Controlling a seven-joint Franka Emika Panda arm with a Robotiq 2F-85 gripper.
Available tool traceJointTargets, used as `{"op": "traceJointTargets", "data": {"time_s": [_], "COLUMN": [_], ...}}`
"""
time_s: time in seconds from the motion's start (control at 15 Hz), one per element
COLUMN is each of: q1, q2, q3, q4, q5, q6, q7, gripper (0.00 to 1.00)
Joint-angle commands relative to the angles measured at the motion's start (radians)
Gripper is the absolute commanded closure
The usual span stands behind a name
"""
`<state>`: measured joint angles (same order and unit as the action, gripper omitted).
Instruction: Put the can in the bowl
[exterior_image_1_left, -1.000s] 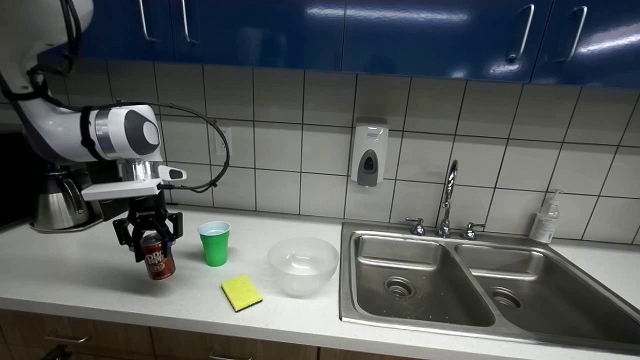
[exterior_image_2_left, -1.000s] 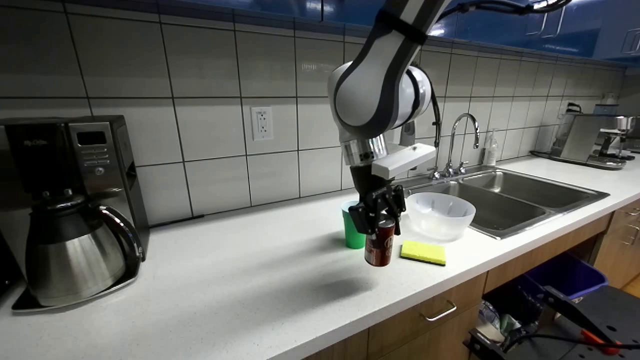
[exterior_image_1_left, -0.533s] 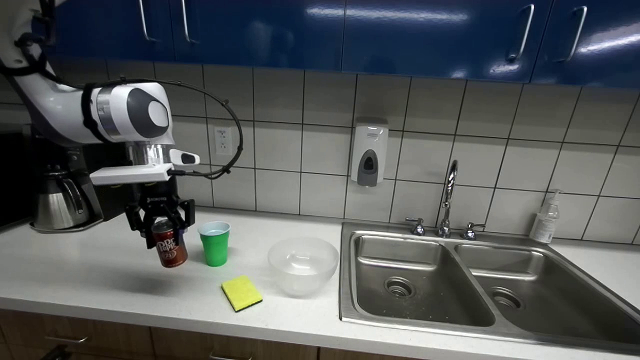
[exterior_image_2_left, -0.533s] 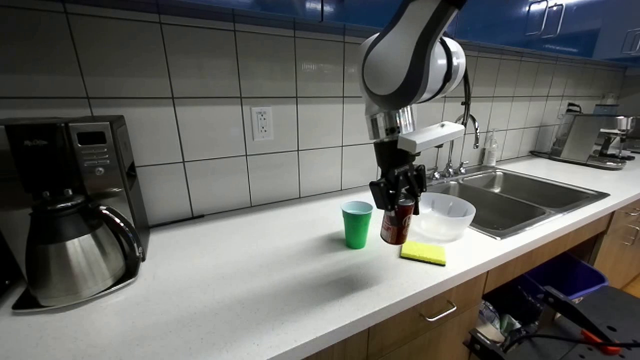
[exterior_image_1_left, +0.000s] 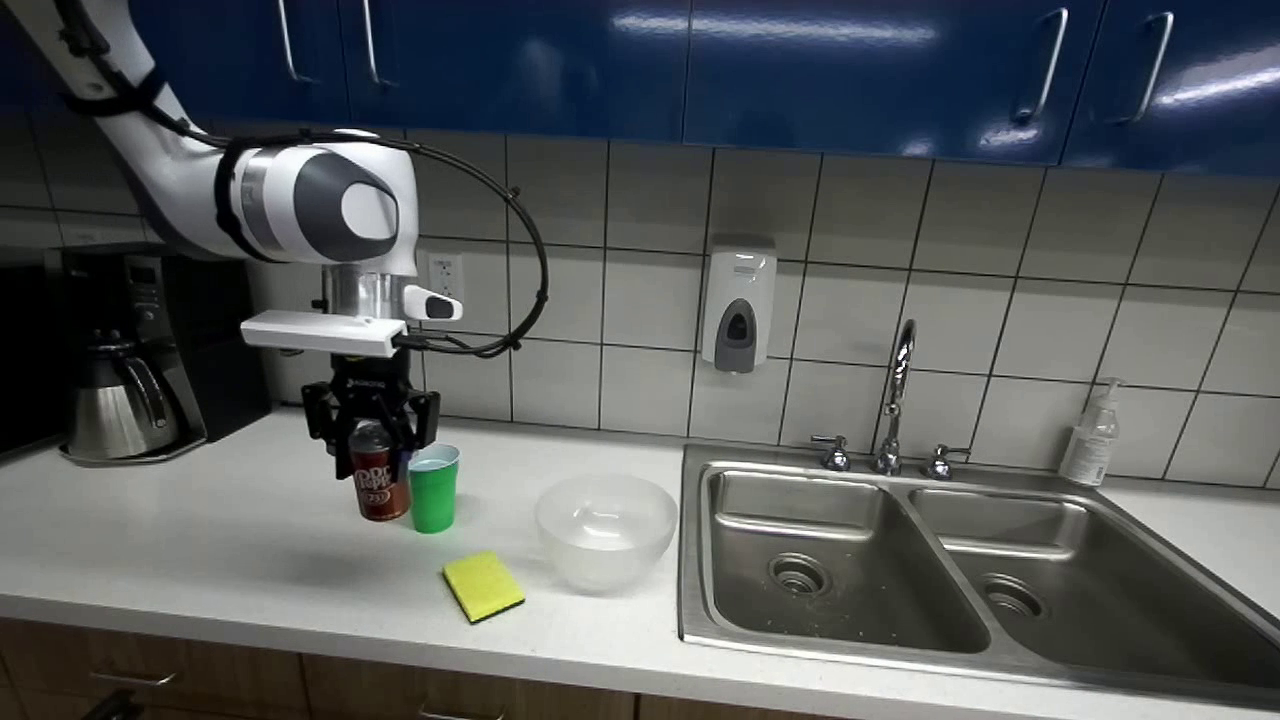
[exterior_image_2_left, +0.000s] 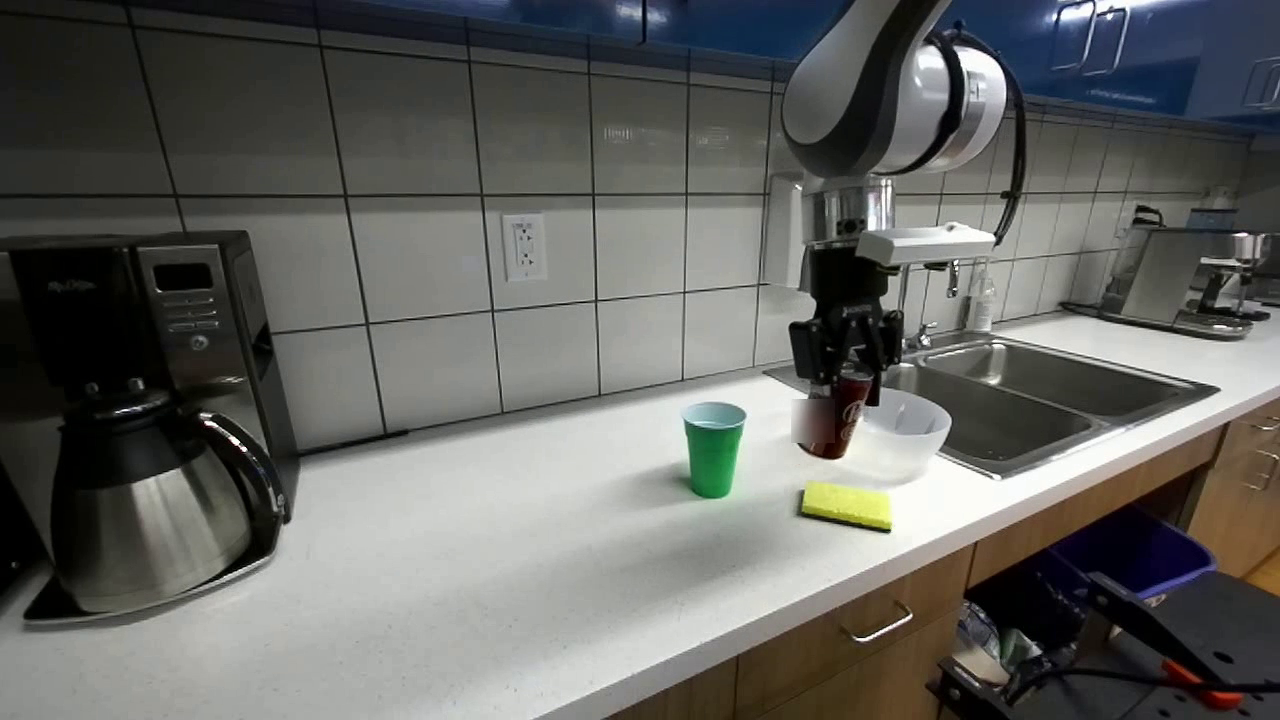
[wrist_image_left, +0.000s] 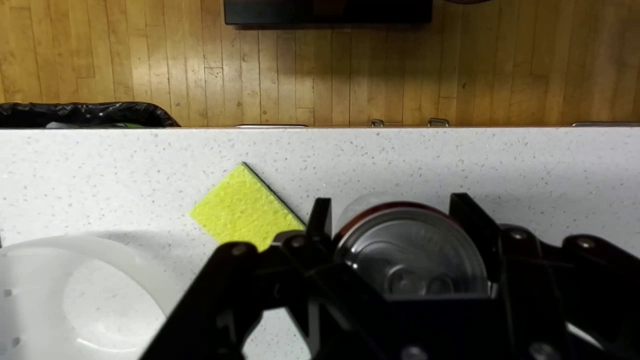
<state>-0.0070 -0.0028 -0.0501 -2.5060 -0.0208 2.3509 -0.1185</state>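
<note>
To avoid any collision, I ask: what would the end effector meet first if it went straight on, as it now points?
The countertop, most likely: the end effector points down, its held can leading. The sponge seems just aside, though depth is unclear.

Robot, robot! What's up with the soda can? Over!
Gripper shut on can, up in the air. Not in bowl yet. Green cup nearby, maybe in the way.

The can (exterior_image_1_left: 380, 488), dark red with white lettering and a silvery top, is gripped in mid-air, close to upright with a slight lean, left of centre in an exterior view; the bowl (exterior_image_1_left: 605, 560), round, wide and translucent whitish, stands mouth up at low centre there and is cut off at the wrist view's lower left; the two are apart.
</note>
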Motion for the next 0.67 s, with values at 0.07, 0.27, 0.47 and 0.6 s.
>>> {"op": "traceJointTargets", "data": {"time_s": [0.07, 0.27, 0.47, 0.6], "q1": [-0.048, -0.073, -0.101, -0.119], "q2": [-0.038, -0.033, -0.030, -0.026], "q3": [-0.034, -0.061, -0.090, -0.108], "q4": [-0.003, 0.011, 0.028, 0.043], "q5": [0.085, 0.119, 0.152, 0.171], "q6": [-0.027, -0.044, -0.065, -0.081], "q7": [-0.097, -0.117, -0.142, -0.160], "gripper": [0.63, 0.63, 0.63, 0.63]}}
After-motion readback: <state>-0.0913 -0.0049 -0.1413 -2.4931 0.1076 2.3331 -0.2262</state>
